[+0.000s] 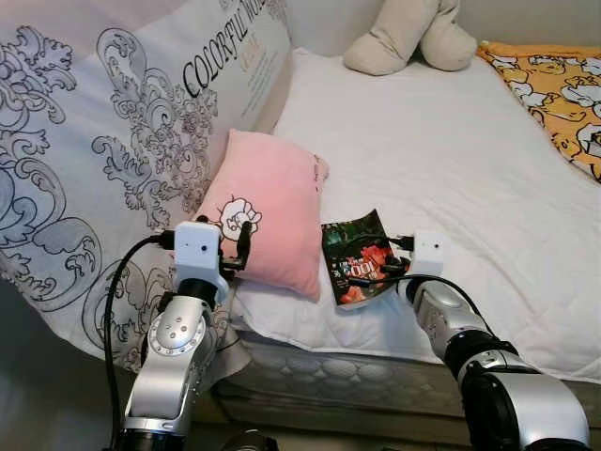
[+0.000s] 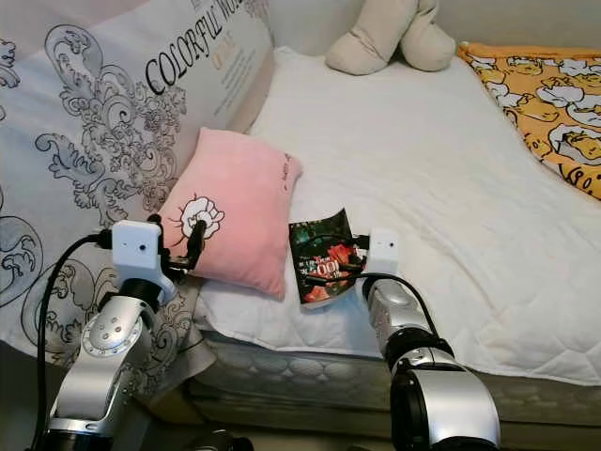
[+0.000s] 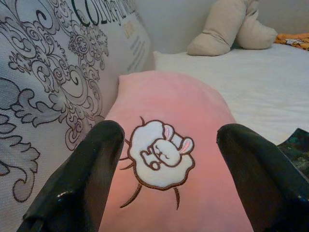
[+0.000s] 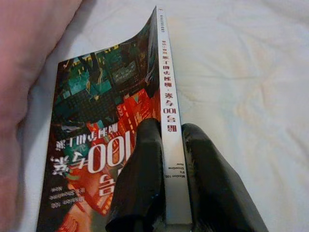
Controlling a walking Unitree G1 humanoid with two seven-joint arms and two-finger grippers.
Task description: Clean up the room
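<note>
Landmark: pink pillow point(image 1: 270, 218), embroidered with a white curled-up animal, lying near the front edge of the bed point(image 1: 451, 160) on the white quilted sheet.

Right end effector point(image 4: 171, 159): fingers point(image 4: 142, 179) pressed onto a book point(image 1: 357, 256), one on the cover, one on the far side of the white spine. The book has a dark cover with red and green art and the figure "100". It sits just beside the pink pillow, on the side away from the large patterned pillow, tilted up off the sheet.

Left end effector point(image 3: 169, 169): fingers point(image 3: 82, 179) spread wide, holding nothing, poised at the front end of the pink pillow, straddling the embroidered patch; contact with the fabric cannot be told.

Large white pillow point(image 1: 122, 122) with grey scrollwork and the word "COLORFUL" leans against the pink pillow's other side. Beige plush toy point(image 1: 408, 36) lies well beyond the pink pillow, at the head of the bed. Orange patterned blanket point(image 1: 559, 89) covers the bed's far right corner.
</note>
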